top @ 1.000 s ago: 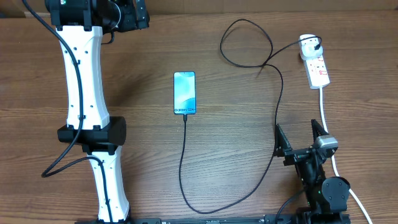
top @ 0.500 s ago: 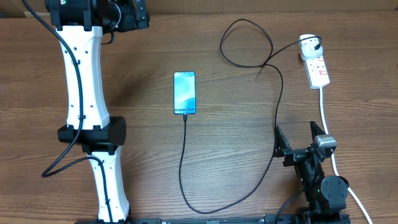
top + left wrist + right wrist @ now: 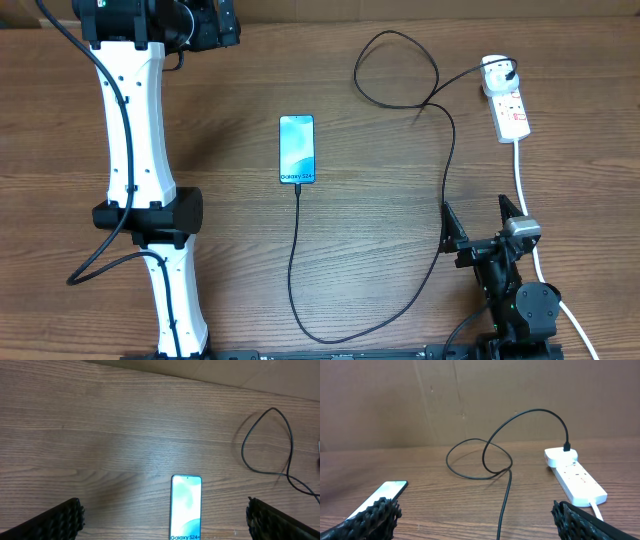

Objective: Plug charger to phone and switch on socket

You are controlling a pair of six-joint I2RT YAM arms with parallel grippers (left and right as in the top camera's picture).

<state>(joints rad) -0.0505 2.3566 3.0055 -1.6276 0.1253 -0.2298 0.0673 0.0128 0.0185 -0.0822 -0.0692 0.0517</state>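
The phone (image 3: 297,149) lies flat mid-table with its blue screen lit; it also shows in the left wrist view (image 3: 186,507) and the right wrist view (image 3: 379,497). The black charger cable (image 3: 445,190) runs from the phone's near edge, loops round and reaches a white plug on the socket (image 3: 508,108) at the far right; both show in the right wrist view, cable (image 3: 506,491) and socket (image 3: 577,476). My left gripper (image 3: 162,522) is open, high at the far left. My right gripper (image 3: 484,222) is open near the front right, empty.
The socket's thick white cord (image 3: 522,180) runs toward the front beside my right arm. The left arm's white links (image 3: 135,150) stretch along the left side. A cardboard wall (image 3: 470,400) stands behind the table.
My right gripper has stayed in place near the front edge. Phone, cable and socket have not moved.
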